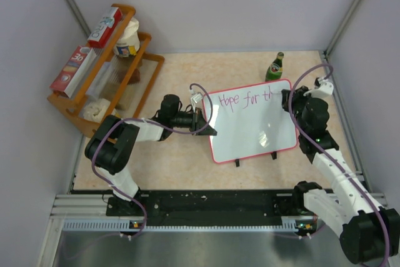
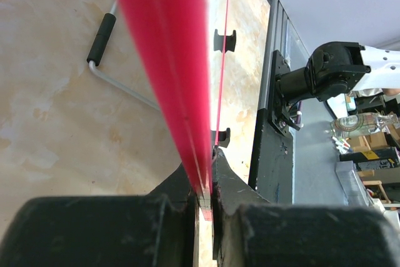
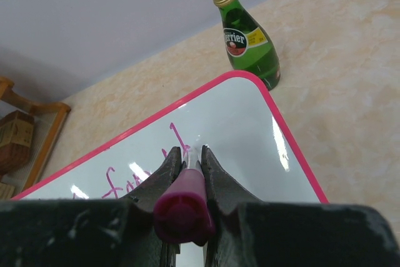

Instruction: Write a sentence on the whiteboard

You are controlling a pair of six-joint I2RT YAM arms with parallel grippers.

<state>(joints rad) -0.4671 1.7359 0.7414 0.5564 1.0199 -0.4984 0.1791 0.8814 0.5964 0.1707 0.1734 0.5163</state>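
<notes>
The left fingers are clamped tight on the left rim of the whiteboard, which sits mid-tabletop. Its sentence reads "Hope for th" so far. The right fingers pinch a pink marker, tip on the board's upper right, near a green bottle.

Count: 1 whiteboard, 2 black clip feet, 1 line of pink writing with 2 whole words, 1 pink marker, 1 green bottle, 1 wooden rack, 2 red boxes, 1 white tub.
</notes>
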